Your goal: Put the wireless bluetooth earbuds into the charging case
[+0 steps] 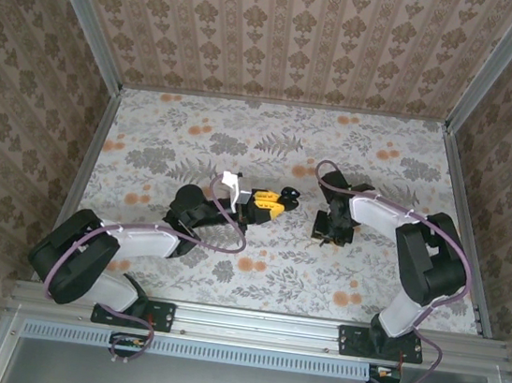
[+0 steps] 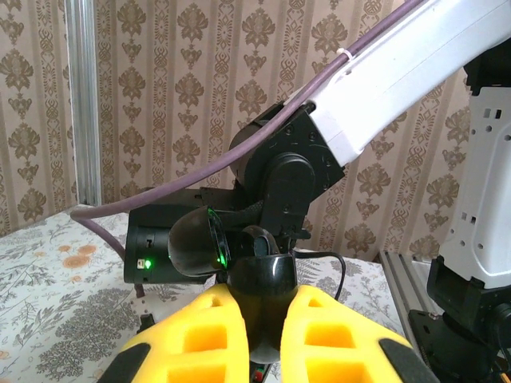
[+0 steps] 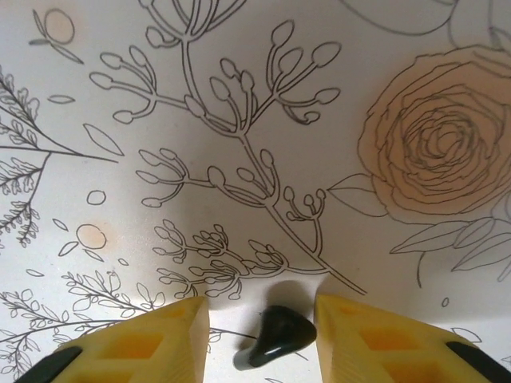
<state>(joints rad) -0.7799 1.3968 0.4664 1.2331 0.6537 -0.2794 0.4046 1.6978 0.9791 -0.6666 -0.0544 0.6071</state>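
Just below the right gripper: a tiny glossy black plastic earbud lies on the white floral-printed table cover, inside the gap between the two yellow padded fingers.
Earbud's long axis: slanted across the gap, with its lower end toward the finger on the picture's left and its upper end toward the finger on the picture's right.
Earbud's offset: off centre, just beside the picture-right finger and clearly apart from the other.
Right gripper's state: partly open, pointing straight down at the table and holding nothing. From overhead it stands right of the table's middle.
Nearer arm: the right one, since its fingers straddle the earbud.
Coming move, as a judgement: closing would meet the earbud on a slant. A small sideways shift or wrist turn would likely centre it. Being small and smooth, it could slip out.
Left gripper: near the table's middle, apart from the right gripper and aimed sideways at the white-and-black right arm.
Left gripper's state: narrow, its yellow pads pressed on a glossy black open charging case.
Small white block: it sits by the left wrist. I take it to be part of the arm.
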